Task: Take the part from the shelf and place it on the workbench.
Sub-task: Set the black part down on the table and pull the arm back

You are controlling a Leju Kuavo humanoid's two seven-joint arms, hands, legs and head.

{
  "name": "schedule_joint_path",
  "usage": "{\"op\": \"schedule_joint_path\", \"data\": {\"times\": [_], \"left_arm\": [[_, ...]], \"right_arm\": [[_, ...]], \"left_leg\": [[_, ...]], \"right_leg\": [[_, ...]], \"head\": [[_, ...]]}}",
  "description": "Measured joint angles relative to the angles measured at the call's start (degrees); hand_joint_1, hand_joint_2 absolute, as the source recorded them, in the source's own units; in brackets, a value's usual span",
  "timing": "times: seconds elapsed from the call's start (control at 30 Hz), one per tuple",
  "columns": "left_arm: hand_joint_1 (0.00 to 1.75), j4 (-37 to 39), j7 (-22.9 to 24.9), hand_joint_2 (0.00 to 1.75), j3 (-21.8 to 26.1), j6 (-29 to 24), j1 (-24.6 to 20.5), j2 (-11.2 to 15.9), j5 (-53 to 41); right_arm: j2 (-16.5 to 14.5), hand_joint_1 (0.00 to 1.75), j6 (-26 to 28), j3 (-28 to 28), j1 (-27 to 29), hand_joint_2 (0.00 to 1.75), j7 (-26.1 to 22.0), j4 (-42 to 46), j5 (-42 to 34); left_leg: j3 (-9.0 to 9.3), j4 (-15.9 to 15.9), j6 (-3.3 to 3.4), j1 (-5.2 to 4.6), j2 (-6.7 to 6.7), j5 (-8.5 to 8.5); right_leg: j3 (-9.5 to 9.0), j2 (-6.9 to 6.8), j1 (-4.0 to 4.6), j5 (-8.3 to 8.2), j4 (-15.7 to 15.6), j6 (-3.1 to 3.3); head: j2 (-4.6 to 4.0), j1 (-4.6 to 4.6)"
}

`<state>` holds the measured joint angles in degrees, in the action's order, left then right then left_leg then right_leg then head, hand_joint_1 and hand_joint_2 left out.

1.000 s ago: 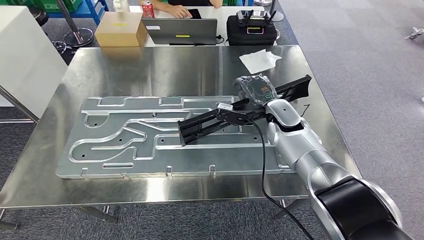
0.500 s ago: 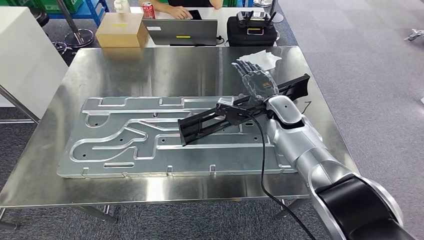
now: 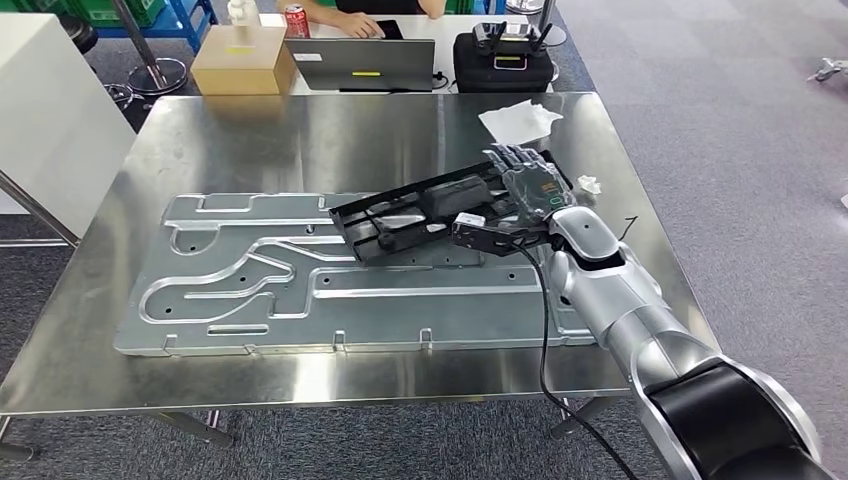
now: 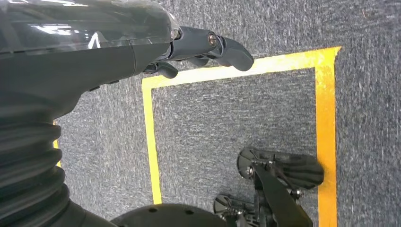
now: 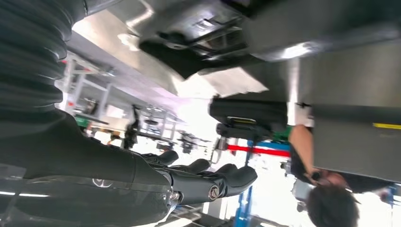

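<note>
Silver right arm (image 3: 612, 290), black cable (image 3: 541, 330), dark hand (image 3: 532, 185), possibly translucent-covered.

A matt black part (image 3: 420, 213) lies on a shiny brushed-metal workbench (image 3: 300, 140) beside crumpled white paper (image 3: 520, 122).

The part's (image 3: 420, 212) right end sits behind the right hand (image 3: 530, 183), so can't tell whether the two touch. Right wrist view is badly blurred and blown out; the part (image 5: 198, 52) is just a dark smear at 12 o'clock. The person (image 3: 350, 12) at 12 o'clock in the head view is cut off by the edge, just arm and hand. Left hand (image 4: 198, 47) is mostly behind its own cover, fingers partly hidden.
</note>
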<state>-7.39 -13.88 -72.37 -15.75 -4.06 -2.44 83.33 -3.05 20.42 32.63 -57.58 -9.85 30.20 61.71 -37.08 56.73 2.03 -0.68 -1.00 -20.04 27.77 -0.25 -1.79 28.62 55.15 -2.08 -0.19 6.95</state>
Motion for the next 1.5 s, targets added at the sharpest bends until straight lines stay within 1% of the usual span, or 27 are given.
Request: {"op": "schedule_joint_path", "data": {"times": [0.23, 0.77, 0.87, 0.9, 1.0, 1.17, 1.37, 1.5], "left_arm": [[0.0, 0.0, -0.5, 1.75, -0.1, -0.1, 0.2, -0.2, 0.6], [0.0, 0.0, -1.3, 1.75, -0.1, -0.2, 0.7, -0.5, 1.1], [0.0, 0.0, -1.4, 1.75, -0.1, -0.3, 0.7, -0.5, 1.1], [0.0, 0.0, -1.4, 1.31, -0.1, -0.4, 0.7, -0.5, 1.1], [0.0, 0.0, -2.1, 0.0, -0.1, -0.5, 0.8, -0.5, 1.3], [0.0, 0.0, -3.9, 0.0, 0.8, 0.2, 0.8, -0.5, 3.1], [0.0, 0.0, -4.8, 0.0, 1.3, 1.7, 0.9, -0.2, 3.3], [0.0, 0.0, -4.8, 0.0, 2.0, 2.2, 0.9, 0.0, 3.7]], "right_arm": [[0.0, 0.0, -1.1, 0.0, -0.5, 1.75, -0.5, -0.5, -0.1], [-0.6, 0.0, -1.1, 0.1, -1.8, 1.75, -1.4, -2.4, -0.7], [-0.6, 0.0, -0.8, 0.2, -1.9, 0.44, -1.5, -2.7, -0.9], [-0.6, 0.0, -0.7, 0.2, -1.9, 0.0, -1.6, -2.8, -1.0], [-0.6, 0.0, -0.1, 0.2, -1.9, 0.0, -2.0, -3.0, -1.5], [-0.1, 0.0, 0.9, 0.2, -1.0, 0.0, -2.1, -3.1, -2.4], [0.9, 0.0, 2.2, 0.2, 0.9, 0.0, -2.0, -3.1, -2.9], [1.6, 0.0, 2.8, 0.2, 1.9, 0.0, -2.1, -3.0, -3.2]], "left_leg": [[-0.02, 0.0, 0.0, -0.01, -0.01, 0.0], [-0.03, 0.0, -0.02, -0.01, -0.01, -0.01], [-0.03, 0.0, -0.02, -0.01, -0.01, -0.01], [-0.03, 0.0, -0.02, -0.01, -0.01, -0.01], [-0.03, 0.0, -0.02, -0.01, -0.01, -0.01], [-0.03, 0.0, -0.02, -0.01, -0.01, -0.01], [-0.07, 0.2, 0.03, -0.16, -0.01, -0.14], [-0.14, 0.4, 0.39, -0.38, 0.01, -0.44]], "right_leg": [[0.01, -0.02, 0.01, 0.0, 0.0, -0.01], [0.02, -0.01, 0.01, 0.02, 0.0, 0.0], [0.02, -0.01, 0.0, 0.02, 0.0, 0.0], [0.02, -0.01, 0.0, 0.02, 0.0, 0.0], [0.03, -0.01, 0.0, 0.02, 0.0, 0.0], [0.05, -0.01, 0.0, 0.02, 0.0, 0.0], [0.03, 0.0, -0.11, 0.0, -0.1, -0.12], [-0.01, 0.04, -0.32, 0.11, -0.1, -0.54]], "head": [[0.01, 0.0], [0.0, 0.0], [0.0, 0.0], [0.01, 0.0], [0.0, 0.0], [0.0, 0.0], [0.01, 0.0], [0.01, 0.0]]}}
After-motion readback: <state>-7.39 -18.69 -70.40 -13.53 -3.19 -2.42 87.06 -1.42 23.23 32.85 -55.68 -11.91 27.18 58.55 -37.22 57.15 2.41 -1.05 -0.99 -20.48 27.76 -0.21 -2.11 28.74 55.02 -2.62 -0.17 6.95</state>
